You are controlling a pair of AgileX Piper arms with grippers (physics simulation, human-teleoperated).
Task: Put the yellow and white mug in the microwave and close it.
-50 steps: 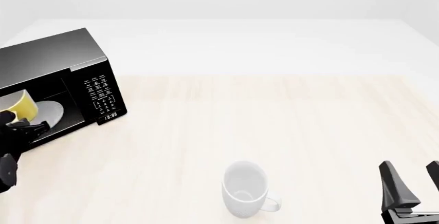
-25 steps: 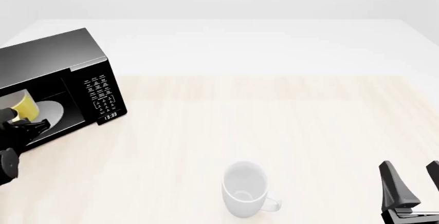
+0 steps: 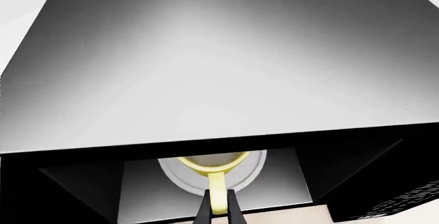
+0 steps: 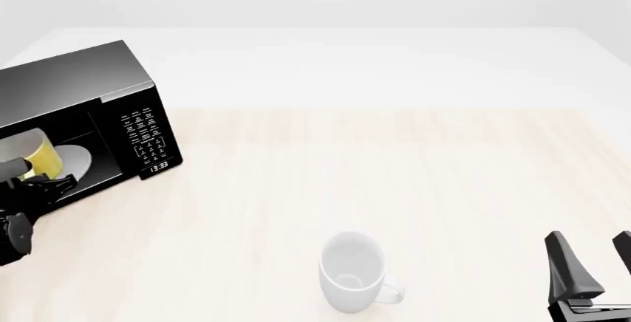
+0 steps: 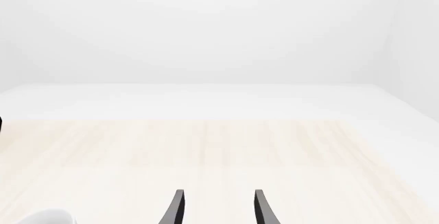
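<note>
Left gripper (image 3: 218,208): fingers pinch the yellow and white mug's (image 4: 41,155) handle inside the microwave (image 4: 84,100); only the wrist view shows this.
Right gripper (image 5: 217,208): spread, empty.
White mug (image 4: 353,272): on the table (image 4: 394,159), well apart from the microwave.

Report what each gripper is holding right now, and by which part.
The left gripper is shut on the loop handle of the yellow and white mug, inside the microwave above the turntable plate. The right gripper is open, holding nothing.

The large black boxy microwave (image 4: 79,93) has a brushed, metal-like top with a soft sheen. The pale table (image 4: 394,182) shows light matt wood grain. The all-white mug (image 4: 352,270) looks smooth and ceramic-like.
</note>
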